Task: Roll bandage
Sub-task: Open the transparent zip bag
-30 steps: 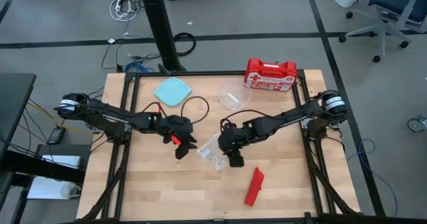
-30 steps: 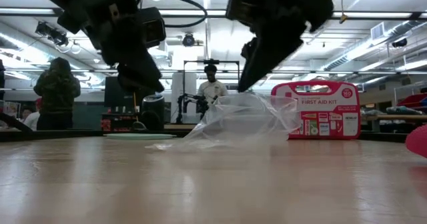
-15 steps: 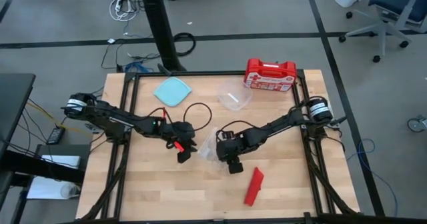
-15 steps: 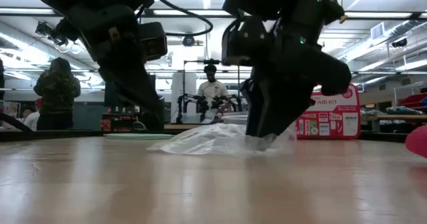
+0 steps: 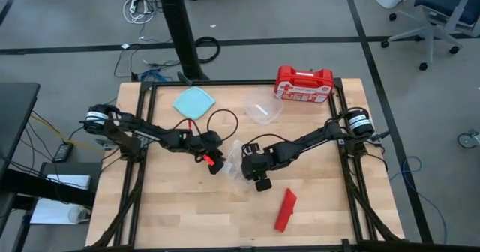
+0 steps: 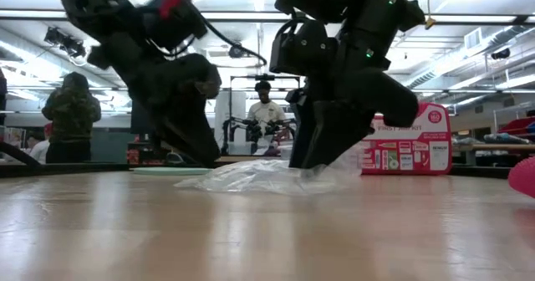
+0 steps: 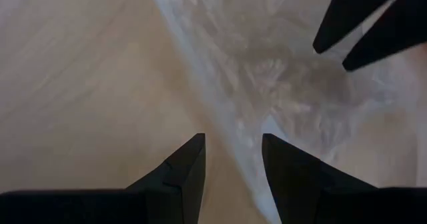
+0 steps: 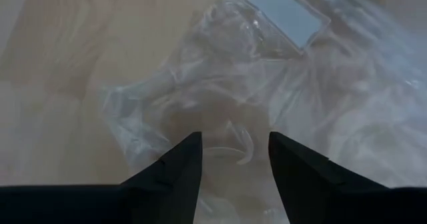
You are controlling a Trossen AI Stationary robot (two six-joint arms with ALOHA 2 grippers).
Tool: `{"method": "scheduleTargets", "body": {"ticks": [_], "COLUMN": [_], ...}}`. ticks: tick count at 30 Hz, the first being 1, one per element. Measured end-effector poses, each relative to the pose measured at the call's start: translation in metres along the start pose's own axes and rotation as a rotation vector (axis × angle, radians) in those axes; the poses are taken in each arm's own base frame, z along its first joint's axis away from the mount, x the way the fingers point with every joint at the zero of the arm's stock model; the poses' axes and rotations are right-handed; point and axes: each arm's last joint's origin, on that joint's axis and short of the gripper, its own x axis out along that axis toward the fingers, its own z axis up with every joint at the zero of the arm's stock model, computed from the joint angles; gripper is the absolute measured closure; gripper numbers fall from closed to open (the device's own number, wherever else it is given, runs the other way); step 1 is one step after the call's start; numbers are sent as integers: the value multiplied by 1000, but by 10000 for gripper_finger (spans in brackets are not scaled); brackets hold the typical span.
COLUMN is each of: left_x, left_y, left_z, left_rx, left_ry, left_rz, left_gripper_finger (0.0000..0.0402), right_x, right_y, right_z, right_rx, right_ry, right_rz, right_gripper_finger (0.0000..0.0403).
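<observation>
while bandage (image 5: pixel 285 210) lies apart, grippers flank bag (image 5: pixel 236 162)

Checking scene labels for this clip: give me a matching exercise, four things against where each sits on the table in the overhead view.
Things:
1. bandage
2. first-aid kit
3. clear plastic bag
4. teal lid

Places:
A. far edge, right of middle
B. middle, between the two grippers
C. near edge, right of middle
D. far side, left of middle

Pairs: 1-C, 2-A, 3-B, 4-D

Two robot arms meet over a clear plastic bag (image 5: pixel 234 164) mid-tabletop (image 5: pixel 165 214); a red bandage (image 5: pixel 286 209) lies apart nearby.
</observation>
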Motion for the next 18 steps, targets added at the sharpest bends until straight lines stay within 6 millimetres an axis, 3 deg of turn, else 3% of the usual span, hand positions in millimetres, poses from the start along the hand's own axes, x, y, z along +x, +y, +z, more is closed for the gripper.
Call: {"method": "scheduleTargets", "body": {"ticks": [5, 18], "left_x": [9, 15], "left_y": [4, 15], "left_z": [8, 10], "left_rx": [-27, -47], "left_ry": [-8, -27], "left_rz": [-126, -67], "left_gripper_finger": [249, 249], "right_x": [2, 3], "right_y": [-1, -3], "right_z": [1, 4], "right_rx": [-2, -12], "right_ry": [-12, -49], "right_rz": [1, -6], "right_gripper_finger": [233, 237]}}
